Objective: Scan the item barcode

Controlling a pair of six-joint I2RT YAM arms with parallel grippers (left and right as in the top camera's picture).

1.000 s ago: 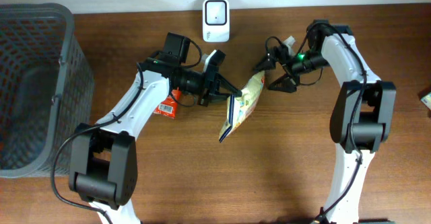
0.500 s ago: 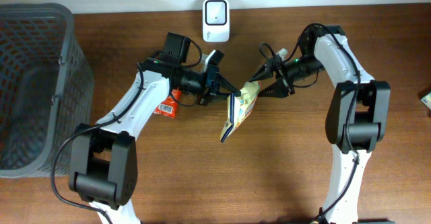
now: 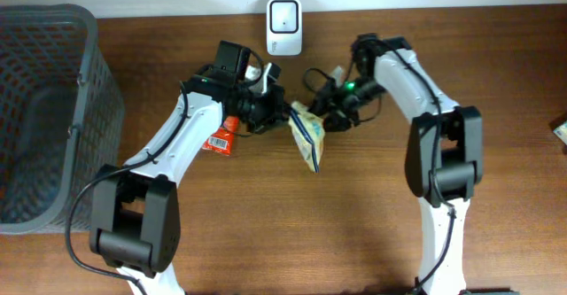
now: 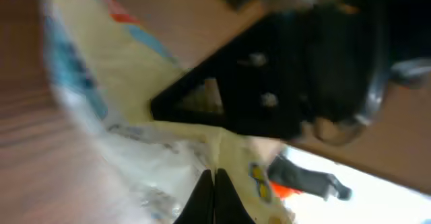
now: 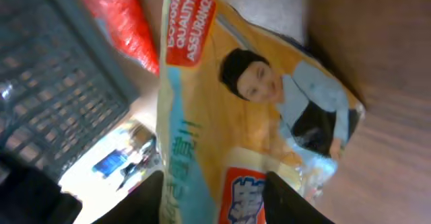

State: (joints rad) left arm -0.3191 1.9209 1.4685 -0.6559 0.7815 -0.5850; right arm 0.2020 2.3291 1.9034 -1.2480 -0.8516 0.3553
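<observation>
The snack packet (image 3: 308, 135) is hanging between the two grippers, a short way from the scanner (image 3: 283, 16) on the robot's side of it; it is a soft pillow of glossy, crinkling plastic film, yellow with pale blue borders, and in the right wrist view it is showing a printed portrait and a red patch reading QUALITY ASSURANCE; the left gripper (image 3: 284, 116) is reaching in from the scanner's left with its fingers (image 4: 205, 192) pressed together, pinching a wrinkled seam of the film; the right gripper (image 3: 322, 114) is coming in from the scanner's right, its dark fingers (image 5: 145, 200) standing on either side of the packet's width, though I cannot tell whether they are pressing it or merely flanking it; the scanner itself is sitting upright at the far edge of the table (image 3: 372, 233), a small white rounded box with a square window; the table is showing smooth brown wood grain; a flat red packet (image 3: 219, 141) is lying on the wood left of the scanner, partly under the left arm; well to the scanner's left a basket (image 3: 89, 73) of dark grey plastic lattice is standing with rounded corners, and both packets are sitting outside it.
</observation>
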